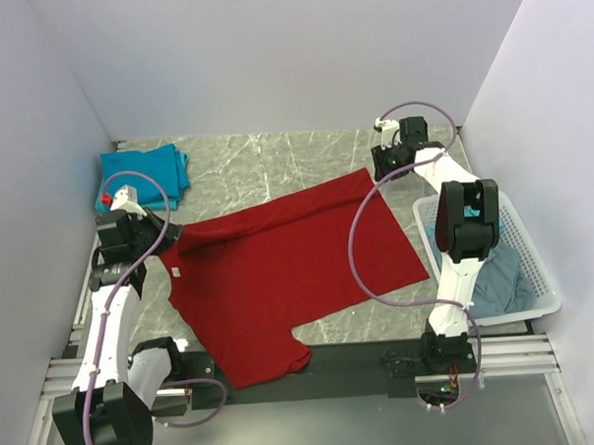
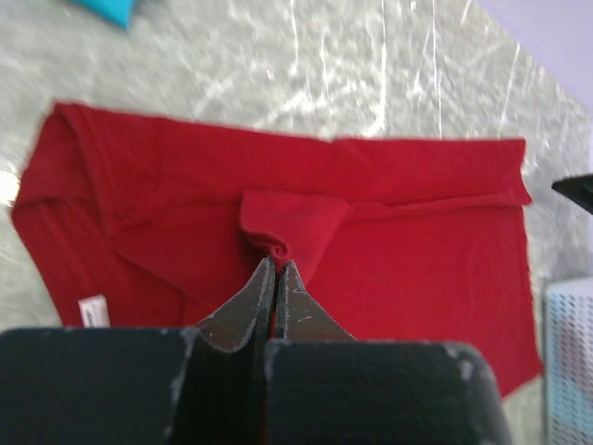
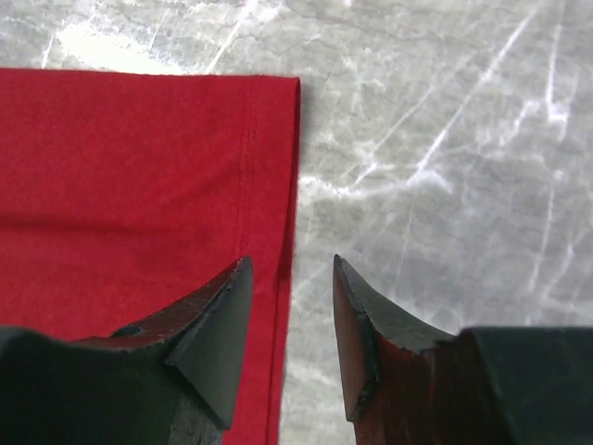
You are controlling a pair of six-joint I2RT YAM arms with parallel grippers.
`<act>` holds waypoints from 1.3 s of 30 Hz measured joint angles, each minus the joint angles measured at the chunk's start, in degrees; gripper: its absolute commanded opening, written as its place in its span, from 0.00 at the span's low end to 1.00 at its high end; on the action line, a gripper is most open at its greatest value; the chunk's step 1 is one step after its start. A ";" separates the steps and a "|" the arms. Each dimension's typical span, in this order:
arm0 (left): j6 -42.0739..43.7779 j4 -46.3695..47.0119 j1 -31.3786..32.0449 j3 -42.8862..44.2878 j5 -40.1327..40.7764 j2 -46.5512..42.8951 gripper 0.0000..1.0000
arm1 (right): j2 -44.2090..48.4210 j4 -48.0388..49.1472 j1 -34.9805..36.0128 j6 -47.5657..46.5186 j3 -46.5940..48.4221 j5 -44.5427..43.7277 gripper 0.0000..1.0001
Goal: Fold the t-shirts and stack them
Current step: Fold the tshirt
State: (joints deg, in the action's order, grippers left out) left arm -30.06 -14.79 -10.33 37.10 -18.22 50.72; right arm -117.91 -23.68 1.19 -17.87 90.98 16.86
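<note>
Our left pincer [image 2: 276,269] was clamped on a bunched fold of the red shirt [image 1: 279,273] at its shoulder end. Our right pincer [image 3: 292,273] stood parted just over the far hem corner. The shirt lay across the tabletop [image 1: 275,159], collar to our left, hem to our right.

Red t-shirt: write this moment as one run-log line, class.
red t-shirt: lying on table | left gripper: jaws shut on its fold | right gripper: jaws open over hem

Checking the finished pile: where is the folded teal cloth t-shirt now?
Top view: the folded teal cloth t-shirt lies at the far left corner, just beyond the spread red t-shirt.
</note>
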 measured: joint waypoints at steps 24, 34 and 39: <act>-2.97 -9.97 0.00 -1.33 -14.40 7.61 0.17 | 25.33 -1.03 0.00 6.01 -13.99 10.93 0.48; 1.51 -18.88 2.34 -0.59 -22.14 2.73 0.82 | 35.85 -2.89 0.02 5.99 -19.91 13.90 0.51; 1.29 -15.39 2.40 3.19 -19.39 2.89 0.80 | 44.02 -2.16 -0.46 3.76 -25.66 18.88 0.54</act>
State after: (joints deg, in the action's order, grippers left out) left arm -28.77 -30.17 -7.92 40.29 -37.60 53.60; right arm -73.89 -25.85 0.73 -14.11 65.32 35.75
